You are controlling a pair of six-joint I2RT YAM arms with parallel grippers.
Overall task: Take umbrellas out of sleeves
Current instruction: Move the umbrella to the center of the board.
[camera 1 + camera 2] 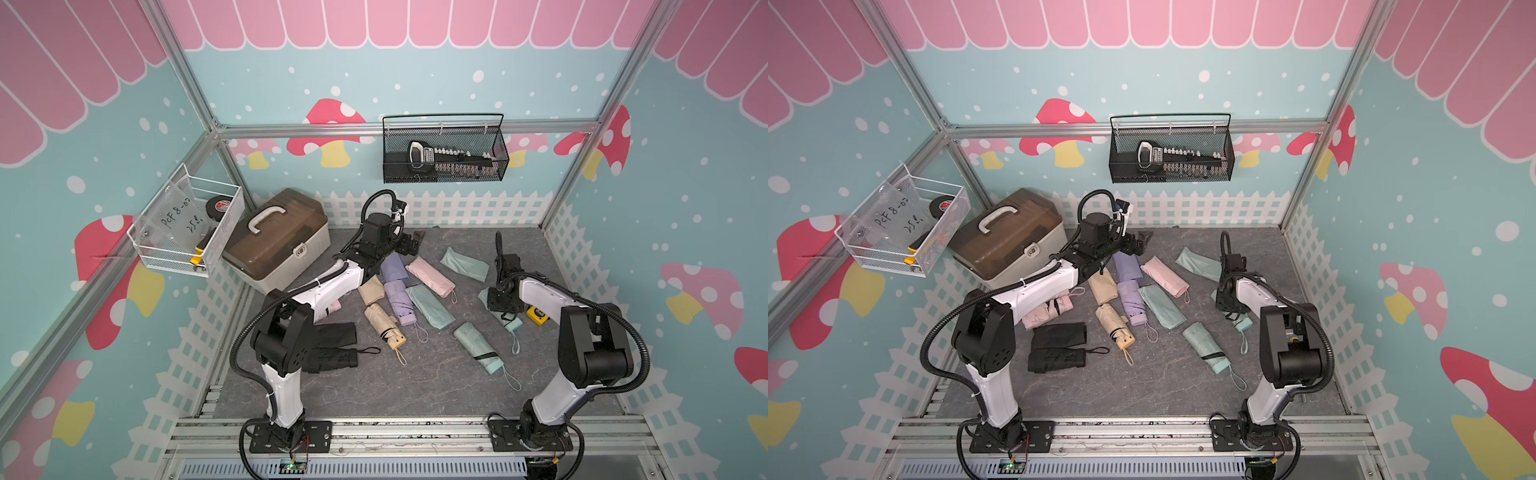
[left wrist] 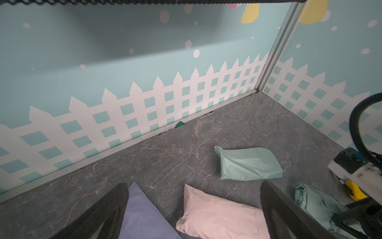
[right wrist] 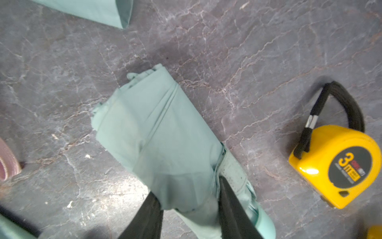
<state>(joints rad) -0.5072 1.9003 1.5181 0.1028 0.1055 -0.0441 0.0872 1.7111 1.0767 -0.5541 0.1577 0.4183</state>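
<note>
Right wrist view has the right claw (image 3: 188,188) down on a mint umbrella (image 3: 157,128), which lies on the right side of the worktop (image 3: 268,51), just left of a yellow tape measure (image 3: 334,165). The claw has narrowed onto the umbrella's near end. One finger presses by the loose fastening strap and the other sits against the fabric edge, so I would call it a grip rather than a hover. The strap and folds are showing, so this umbrella looks bare to me, though I cannot be sure no sleeve is on its far end.

Further left, the left claw (image 2: 194,185) hangs wide open and empty above the far ends of a lilac sleeve (image 2: 140,213) and a pink sleeve (image 2: 217,215), touching neither. An empty mint sleeve (image 2: 248,163) lies flat beyond them, towards the far right.

My guess is that the mint umbrella is being tidied or set aside and the pink one comes next. The pink sleeve looks plump, and in a top view a wrist loop (image 1: 454,296) trails from its near end, so an umbrella is probably still inside. Freeing it calls for the left claw to drop and pinch the closed far end. The right claw must let go of the mint umbrella, cross over and pull by the loop or handle.
</note>
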